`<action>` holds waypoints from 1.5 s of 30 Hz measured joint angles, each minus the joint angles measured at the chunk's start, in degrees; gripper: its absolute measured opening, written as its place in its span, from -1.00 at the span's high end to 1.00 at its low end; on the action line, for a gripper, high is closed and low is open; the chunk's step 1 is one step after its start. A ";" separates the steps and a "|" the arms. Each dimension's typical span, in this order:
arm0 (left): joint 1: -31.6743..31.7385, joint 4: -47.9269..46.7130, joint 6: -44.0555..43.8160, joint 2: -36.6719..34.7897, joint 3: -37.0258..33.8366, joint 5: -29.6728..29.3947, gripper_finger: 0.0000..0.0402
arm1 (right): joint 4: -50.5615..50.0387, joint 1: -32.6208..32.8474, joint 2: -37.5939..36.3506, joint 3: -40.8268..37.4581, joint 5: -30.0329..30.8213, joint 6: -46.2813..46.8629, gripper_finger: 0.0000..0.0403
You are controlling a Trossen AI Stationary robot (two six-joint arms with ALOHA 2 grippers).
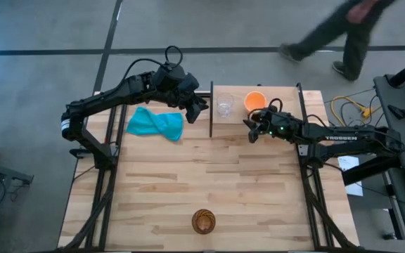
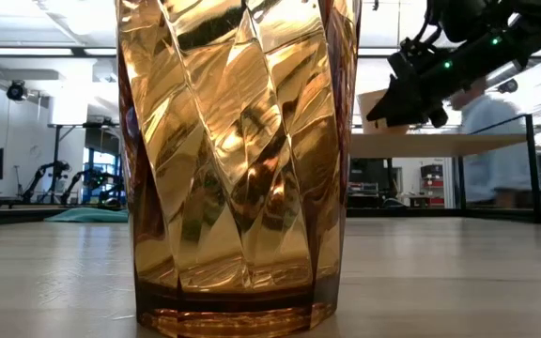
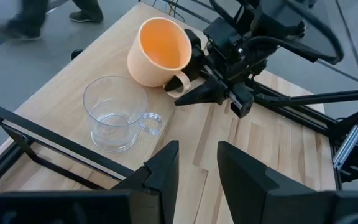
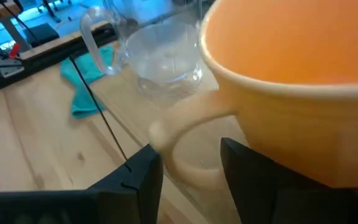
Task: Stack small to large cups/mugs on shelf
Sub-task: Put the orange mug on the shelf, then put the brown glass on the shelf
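Brown cup blocks the low view – right end effector parted around orange mug handle, grip unclear.

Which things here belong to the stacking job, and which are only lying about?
Job:
glass cup
orange mug, on the shelf with the glass cup
brown cup, on the table's near edge
right claw, open by the mug's handle
left claw, open

Lying about:
teal cloth

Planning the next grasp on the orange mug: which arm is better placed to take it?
Right. The right gripper is open at the orange mug, at its handle; the left gripper hovers by the glass cup.
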 joint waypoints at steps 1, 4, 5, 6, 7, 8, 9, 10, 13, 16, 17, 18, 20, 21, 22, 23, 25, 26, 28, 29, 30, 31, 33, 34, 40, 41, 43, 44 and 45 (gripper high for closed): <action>0.02 0.00 0.00 0.00 0.00 -0.02 0.52 | 0.44 0.00 -0.03 0.00 0.00 -0.05 0.23; 0.04 0.00 0.00 0.00 -0.02 0.00 0.52 | 0.29 0.00 -0.09 0.25 0.02 -0.88 0.23; 0.04 0.00 0.00 0.00 -0.02 -0.02 0.52 | 0.24 0.00 -0.09 0.35 0.02 -0.99 0.23; 0.04 0.00 0.00 0.00 -0.02 -0.01 0.52 | 0.24 0.00 -0.09 0.49 0.01 -0.98 0.23; 0.04 0.00 0.00 0.00 -0.02 -0.02 0.52 | 0.24 0.00 -0.09 0.66 0.00 -1.01 0.23; 0.04 0.00 0.00 0.00 -0.02 -0.01 0.52 | 0.26 0.00 -0.09 0.82 0.00 -1.12 0.23; 0.04 0.00 0.00 0.00 -0.02 -0.02 0.52 | 0.25 0.00 -0.11 0.94 0.00 -1.40 0.23; 0.04 0.00 0.00 0.00 -0.04 -0.01 0.52 | 0.25 0.00 -0.11 1.05 0.00 -1.46 0.23; 0.04 0.00 0.00 0.00 -0.04 0.00 0.52 | -0.17 0.00 -0.11 1.33 0.00 -1.60 0.23; 0.04 0.00 0.00 0.00 -0.04 -0.01 0.52 | -1.71 0.00 -0.11 2.21 -0.02 -1.70 0.23; 0.04 0.00 0.00 0.00 -0.04 -0.02 0.52 | -2.91 0.00 -0.11 2.66 -0.02 -1.91 0.23; 0.04 0.00 0.00 0.00 -0.04 -0.02 0.52 | -4.36 0.00 -0.11 3.22 -0.04 -2.05 0.23; 0.04 0.00 0.00 0.00 -0.04 0.00 0.52 | -7.48 0.00 -0.11 4.46 -0.04 -2.06 0.23; 0.04 0.00 0.00 0.00 -0.04 -0.02 0.52 | -8.75 0.00 -0.11 5.14 -0.06 -2.10 0.23; 0.04 0.00 0.00 0.00 -0.04 -0.01 0.52 | -9.84 0.00 -0.11 5.79 -0.06 -2.34 0.23; 0.04 0.00 0.00 0.00 -0.04 -0.02 0.52 | -10.78 0.00 -0.11 6.40 -0.04 -2.61 0.23; 0.04 0.00 0.00 0.00 -0.04 -0.02 0.52 | -12.40 0.00 -0.11 7.78 -0.10 -3.73 0.23; 0.04 0.00 0.00 0.00 -0.04 -0.02 0.52 | -12.94 0.00 -0.11 8.44 -0.13 -4.31 0.23; 0.04 0.00 0.00 0.00 -0.04 -0.02 0.52 | -13.82 0.00 -0.11 9.60 -0.12 -5.31 0.23; 0.04 0.00 0.00 0.00 -0.06 -0.02 0.52 | -14.34 0.00 -0.11 10.12 -0.13 -5.54 0.23; 0.04 0.00 0.00 0.00 -0.07 0.00 0.52 | -15.40 0.00 -0.11 10.76 -0.12 -5.71 0.23; 0.04 0.00 0.00 0.00 -0.07 -0.02 0.52 | -16.84 0.00 -0.11 11.40 -0.10 -5.72 0.23; 0.04 0.00 -0.01 0.00 -0.07 0.00 0.52 | -20.77 0.00 -0.13 12.65 -0.10 -5.68 0.23; 0.04 0.00 0.00 0.00 -0.07 0.00 0.52 | -22.87 0.00 -0.13 13.16 -0.09 -5.66 0.23; 0.04 -0.02 1.10 0.00 -0.09 0.00 0.52 | -29.10 0.04 -0.13 14.95 -0.10 -5.30 0.23; 0.04 -0.02 1.14 0.00 -0.09 -0.02 0.52 | -29.06 0.04 -0.13 15.17 -0.12 -5.04 0.23; 0.04 -0.02 1.17 0.00 -0.10 0.00 0.52 | -29.53 0.02 -0.13 15.81 -0.15 -4.71 0.23; 0.04 -0.02 1.18 0.00 -0.10 -0.01 0.52 | -30.20 0.04 -0.13 16.16 -0.17 -4.54 0.23; 0.04 -0.04 1.18 0.00 -0.09 -0.02 0.52 | -30.96 0.04 -0.13 16.47 -0.19 -4.37 0.23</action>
